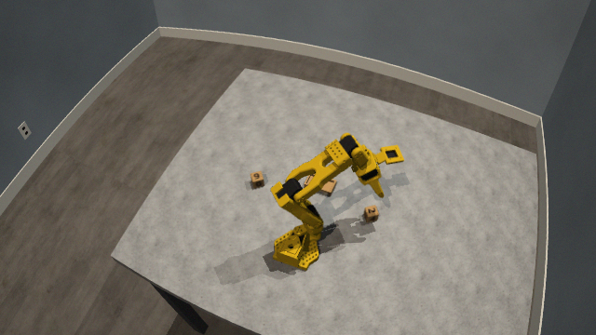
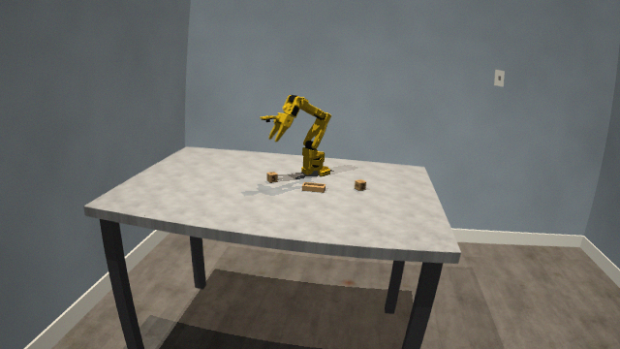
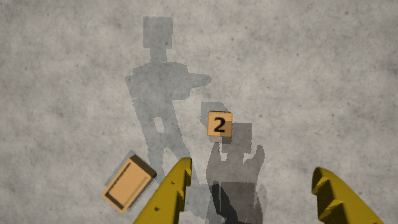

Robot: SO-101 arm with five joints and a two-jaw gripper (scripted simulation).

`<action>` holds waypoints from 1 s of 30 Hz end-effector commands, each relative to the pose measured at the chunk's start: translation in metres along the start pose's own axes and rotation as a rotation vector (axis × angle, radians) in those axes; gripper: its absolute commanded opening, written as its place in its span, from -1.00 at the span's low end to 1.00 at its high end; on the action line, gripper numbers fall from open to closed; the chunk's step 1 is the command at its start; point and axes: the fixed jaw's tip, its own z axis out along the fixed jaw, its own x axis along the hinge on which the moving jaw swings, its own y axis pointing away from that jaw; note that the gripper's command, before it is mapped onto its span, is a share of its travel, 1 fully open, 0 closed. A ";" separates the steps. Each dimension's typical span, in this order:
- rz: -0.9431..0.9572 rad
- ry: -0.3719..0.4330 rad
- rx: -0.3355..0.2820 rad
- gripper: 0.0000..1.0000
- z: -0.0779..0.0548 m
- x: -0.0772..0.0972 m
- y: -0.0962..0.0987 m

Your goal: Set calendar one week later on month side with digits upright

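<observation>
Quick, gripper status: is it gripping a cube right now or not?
Yellow gripper: partly open, holding nothing; it hangs above the table, and the small wooden cube showing a 2 sits loose on the table beneath it.

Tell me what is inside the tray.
Nothing: the tray shows bare floor in the wrist view. Both cubes stand outside on the table. The arm covers most of it from above.

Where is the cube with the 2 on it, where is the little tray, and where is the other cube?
Cube with the 2 (image 3: 220, 124), wrist view, on its top face.
Tray (image 3: 128, 184), wrist view, on its bare floor.
Other cube (image 1: 257, 178), top view, on its top face.
</observation>
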 end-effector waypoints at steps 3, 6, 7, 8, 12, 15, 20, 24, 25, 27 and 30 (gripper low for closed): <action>0.003 -0.056 -0.020 -0.30 -0.010 -0.006 0.003; -0.001 -0.056 -0.020 -0.30 -0.010 -0.006 0.003; -0.004 -0.056 -0.019 -0.30 -0.010 -0.006 0.003; -0.008 -0.056 -0.019 -0.30 -0.009 -0.006 0.003; -0.037 -0.056 -0.018 -0.30 -0.009 -0.005 0.003; -0.073 -0.057 -0.017 -0.30 -0.009 -0.005 0.003; -0.124 -0.057 -0.015 -0.30 -0.008 -0.004 0.003; -0.215 -0.058 -0.012 -0.30 -0.008 -0.002 0.002; -0.241 -0.058 -0.011 -0.30 -0.007 -0.002 0.002; -0.298 -0.059 -0.009 -0.30 -0.007 -0.001 0.002; -0.394 -0.059 -0.005 -0.30 -0.006 0.000 0.001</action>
